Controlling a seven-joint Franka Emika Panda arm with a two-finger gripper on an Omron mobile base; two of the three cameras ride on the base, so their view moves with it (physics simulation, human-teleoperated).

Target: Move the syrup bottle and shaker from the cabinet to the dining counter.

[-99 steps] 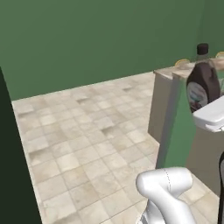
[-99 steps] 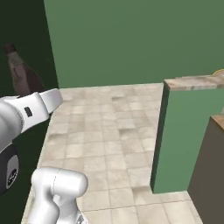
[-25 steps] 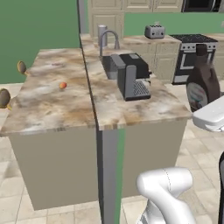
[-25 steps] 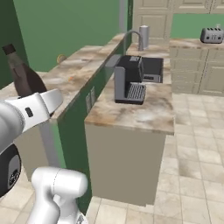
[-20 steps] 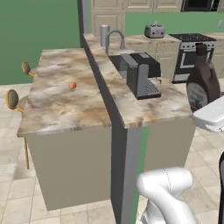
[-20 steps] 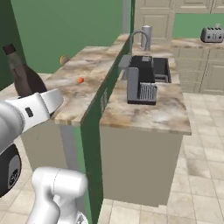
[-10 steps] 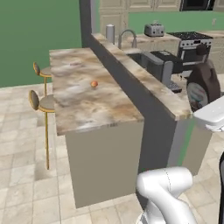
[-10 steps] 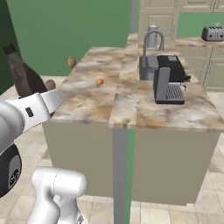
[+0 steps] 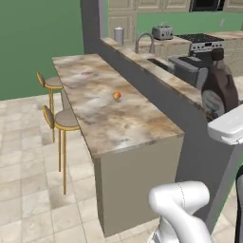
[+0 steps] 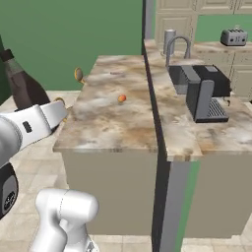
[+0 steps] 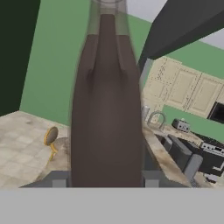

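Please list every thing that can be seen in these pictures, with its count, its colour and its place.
syrup bottle: one, dark brown, held in the gripper
dining counter: one, tan-brown marbled top, ahead of the robot
small fruit: one, orange, on the dining counter
stools: two, gold with tan seats, beside the dining counter
coffee machine: one, dark grey, on the kitchen side behind the counter's wall
faucet: one, silver, beyond the coffee machine
toaster: one, silver, on the far worktop
gripper: one, dark fingers, shut on the syrup bottle
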